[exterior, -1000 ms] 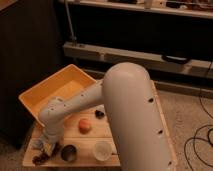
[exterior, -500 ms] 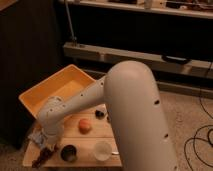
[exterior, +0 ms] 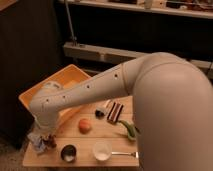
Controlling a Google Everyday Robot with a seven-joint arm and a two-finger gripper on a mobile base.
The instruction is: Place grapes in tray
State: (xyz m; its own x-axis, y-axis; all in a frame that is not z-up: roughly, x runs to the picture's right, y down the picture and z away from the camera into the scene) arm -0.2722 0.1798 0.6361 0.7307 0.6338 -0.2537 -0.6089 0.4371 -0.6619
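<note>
Wooden worktop (exterior: 82, 159), low in a dim room, with a robot's white arm (exterior: 100, 85) sweeping in from the right foreground, its bulky upper segment filling the lower right corner. Along the front edge stand a small metal cup (exterior: 68, 152) and, just right of it, a white cup (exterior: 102, 150), with a thin utensil handle (exterior: 122, 153) lying beside that. At the front left corner the arm bends straight down and the gripper (exterior: 46, 137) hangs above the board, its fingers closed together on the grapes (exterior: 51, 145). The grapes show as a dark red clump at the fingertips, raised off the worktop and outside the tray. A crumpled blue-grey cloth (exterior: 35, 140) lies below the bunch, to its left. Farther in, near the middle of the board, rests a round orange-red fruit (exterior: 85, 125), with a curved green vegetable (exterior: 129, 129) to its right. Behind those lie a dark brown bar (exterior: 115, 111) and a small black-and-white object (exterior: 101, 111), side by side. The yellow tray (exterior: 67, 80) stands at the back left, partly hidden by the forearm crossing in front of it. Beyond, a pale shelf rail (exterior: 100, 52) runs across a dark wall.
</note>
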